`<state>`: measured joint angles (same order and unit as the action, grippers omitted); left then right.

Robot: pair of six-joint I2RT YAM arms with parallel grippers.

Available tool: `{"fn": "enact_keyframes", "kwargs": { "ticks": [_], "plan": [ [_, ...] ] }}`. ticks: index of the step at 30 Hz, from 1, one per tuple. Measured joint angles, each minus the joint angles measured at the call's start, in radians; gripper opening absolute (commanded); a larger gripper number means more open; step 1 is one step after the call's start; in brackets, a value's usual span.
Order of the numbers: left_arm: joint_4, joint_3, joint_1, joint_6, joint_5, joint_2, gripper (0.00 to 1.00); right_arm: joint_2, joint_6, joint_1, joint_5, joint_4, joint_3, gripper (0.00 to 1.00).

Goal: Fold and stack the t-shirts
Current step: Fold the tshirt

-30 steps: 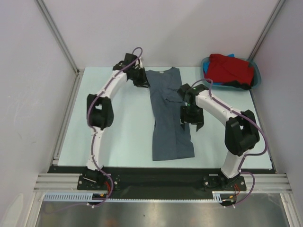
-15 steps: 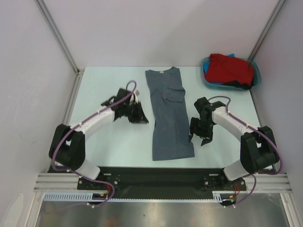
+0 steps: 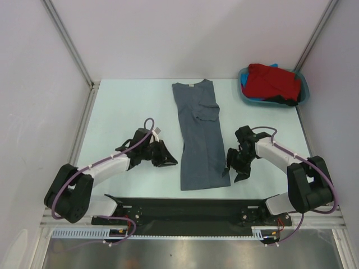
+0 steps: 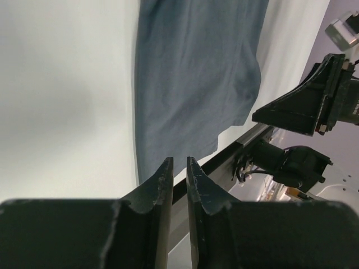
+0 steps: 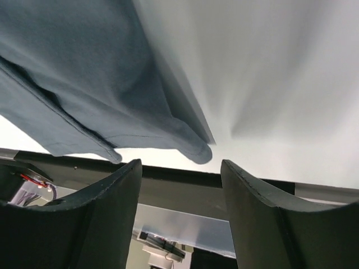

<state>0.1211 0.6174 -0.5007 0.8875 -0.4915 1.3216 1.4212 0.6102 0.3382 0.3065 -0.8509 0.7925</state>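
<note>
Both arms have pulled back from the far and middle parts of the grey t-shirt [image 3: 199, 134] and now sit low near the front edge of the bench [image 3: 129, 106], one on each side of the shirt's hem end. The left gripper [image 3: 168, 158], which was up by the collar a moment ago, now rests just beside the shirt's left edge near the hem. The right gripper [image 3: 236, 167] has dropped from the shirt's right side to the near right corner.

The grey t-shirt itself has not shifted. It lies flat as a long narrow strip in the middle of the bench, collar at the far end and hem at the near end, its sides already folded in.

The left fingers are almost closed, with only a thin slit between them and nothing in it. The right fingers stand wide apart and empty, with the hem corner lying just ahead of them in the right wrist view.

This looks like the set-up for the crosswise fold: taking the hem corners and carrying them toward the collar. The red t-shirt [image 3: 273, 81] waits in the teal tub [image 3: 303, 89] at the far right corner, on top of bits of blue and black cloth, so most of the task remains.
</note>
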Motion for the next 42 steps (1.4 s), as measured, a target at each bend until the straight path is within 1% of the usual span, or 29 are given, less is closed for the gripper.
{"fn": "enact_keyframes", "kwargs": {
  "ticks": [5,7,13,25,33,34,38,39,40,42],
  "plan": [
    [-0.101,-0.08,-0.019,0.066,-0.026,0.005,0.19,0.005,0.0,-0.001,0.009,0.035,-0.002,0.62],
    [-0.146,-0.098,-0.033,0.09,-0.04,0.021,0.19,0.011,0.0,-0.002,0.008,0.046,-0.002,0.58],
    [-0.27,-0.142,-0.067,0.159,-0.076,0.085,0.18,0.034,0.004,-0.004,0.008,0.061,-0.01,0.57],
    [-0.338,-0.157,-0.154,0.204,-0.089,0.159,0.16,0.066,0.008,-0.007,0.021,0.089,-0.056,0.57],
    [-0.365,-0.206,-0.169,0.223,-0.088,0.178,0.12,0.107,0.008,-0.008,0.069,0.103,-0.061,0.46],
    [-0.372,-0.211,-0.171,0.229,-0.089,0.182,0.11,0.113,0.008,-0.009,0.079,0.103,-0.061,0.44],
    [-0.404,-0.225,-0.18,0.246,-0.089,0.212,0.0,0.134,0.007,-0.01,0.106,0.104,-0.06,0.36],
    [-0.414,-0.226,-0.183,0.25,-0.09,0.221,0.0,0.138,0.007,-0.01,0.109,0.104,-0.06,0.35],
    [-0.428,-0.227,-0.185,0.256,-0.092,0.232,0.0,0.141,0.007,-0.01,0.114,0.105,-0.06,0.3],
    [-0.459,-0.227,-0.188,0.267,-0.101,0.253,0.0,0.145,0.005,-0.01,0.115,0.108,-0.061,0.26]
  ]
}}
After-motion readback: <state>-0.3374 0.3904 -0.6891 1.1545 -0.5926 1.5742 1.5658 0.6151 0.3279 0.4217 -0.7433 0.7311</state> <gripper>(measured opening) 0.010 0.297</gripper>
